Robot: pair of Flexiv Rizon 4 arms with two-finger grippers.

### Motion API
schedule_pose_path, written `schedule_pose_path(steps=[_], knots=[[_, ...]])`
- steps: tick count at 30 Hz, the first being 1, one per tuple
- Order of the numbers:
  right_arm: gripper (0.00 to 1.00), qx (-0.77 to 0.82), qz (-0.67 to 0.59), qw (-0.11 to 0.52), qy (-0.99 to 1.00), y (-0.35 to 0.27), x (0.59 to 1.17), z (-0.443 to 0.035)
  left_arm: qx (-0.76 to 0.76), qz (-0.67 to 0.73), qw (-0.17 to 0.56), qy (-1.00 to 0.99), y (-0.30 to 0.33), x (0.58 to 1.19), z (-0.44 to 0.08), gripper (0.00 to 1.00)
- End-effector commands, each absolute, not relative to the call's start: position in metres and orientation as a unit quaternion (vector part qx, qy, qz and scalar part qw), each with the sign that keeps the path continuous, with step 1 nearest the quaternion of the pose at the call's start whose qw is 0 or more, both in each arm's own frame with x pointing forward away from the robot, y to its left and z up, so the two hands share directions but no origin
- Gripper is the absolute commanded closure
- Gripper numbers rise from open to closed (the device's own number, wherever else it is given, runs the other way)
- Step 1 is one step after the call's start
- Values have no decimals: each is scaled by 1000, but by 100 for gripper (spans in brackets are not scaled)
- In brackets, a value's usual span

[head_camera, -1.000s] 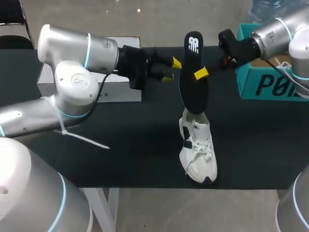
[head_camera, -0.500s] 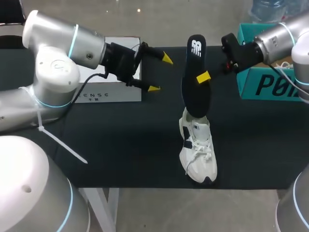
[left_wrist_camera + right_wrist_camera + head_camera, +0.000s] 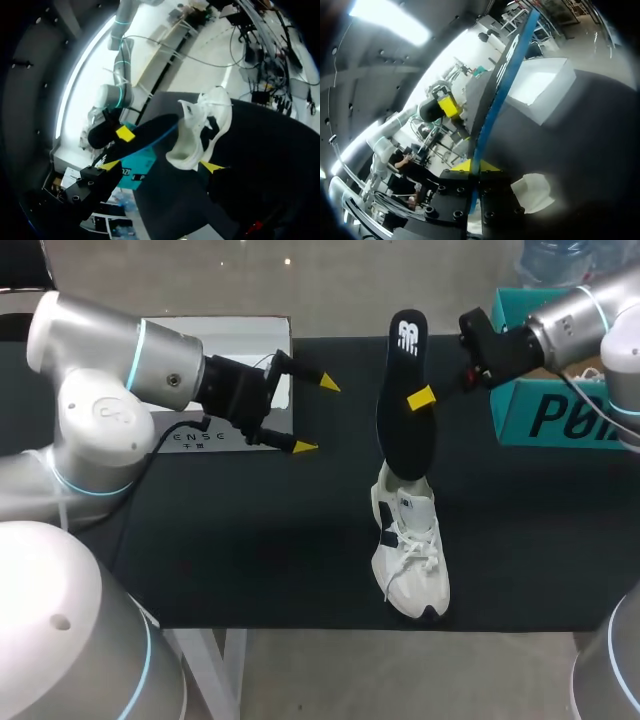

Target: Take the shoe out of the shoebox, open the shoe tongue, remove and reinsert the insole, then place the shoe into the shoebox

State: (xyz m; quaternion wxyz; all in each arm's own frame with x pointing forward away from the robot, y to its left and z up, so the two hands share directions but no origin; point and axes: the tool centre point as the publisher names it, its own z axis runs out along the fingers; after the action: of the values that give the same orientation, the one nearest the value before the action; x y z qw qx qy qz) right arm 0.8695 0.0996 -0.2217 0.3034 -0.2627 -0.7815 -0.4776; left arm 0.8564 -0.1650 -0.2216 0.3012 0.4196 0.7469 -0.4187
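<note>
- Right hand [image 3: 418, 397] is closed on the insole [image 3: 402, 400], pinching it mid-length. The insole stands upright over the shoe [image 3: 408, 540], its lower end just above the shoe's opening.
- The shoe lies flat on the counter [image 3: 250, 540]. The shoebox [image 3: 560, 415] sits well off to the shoe's right.
- Left hand [image 3: 316, 415] is open and empty, well left of the shoe.
- Judgement: insole step. Nothing braces the shoe, so a push or pull could tip it. Steady the heel with the left hand and lower the insole's angle.
</note>
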Motion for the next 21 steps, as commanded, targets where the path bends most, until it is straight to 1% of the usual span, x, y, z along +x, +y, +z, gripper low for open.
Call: schedule_pose_path(steps=[1, 8, 17, 21], knots=[[100, -266, -478, 292, -785, 102, 875, -227, 419, -415, 302, 749, -163, 853, -219, 0], [100, -268, -477, 295, -784, 99, 887, -238, 419, -415, 302, 749, -163, 853, -219, 0], [100, -265, -477, 279, -790, 91, 897, -253, 419, -415, 302, 749, -163, 853, -219, 0], [100, -263, -477, 262, -797, 89, 899, -260, 419, -415, 302, 749, -163, 853, -219, 0]])
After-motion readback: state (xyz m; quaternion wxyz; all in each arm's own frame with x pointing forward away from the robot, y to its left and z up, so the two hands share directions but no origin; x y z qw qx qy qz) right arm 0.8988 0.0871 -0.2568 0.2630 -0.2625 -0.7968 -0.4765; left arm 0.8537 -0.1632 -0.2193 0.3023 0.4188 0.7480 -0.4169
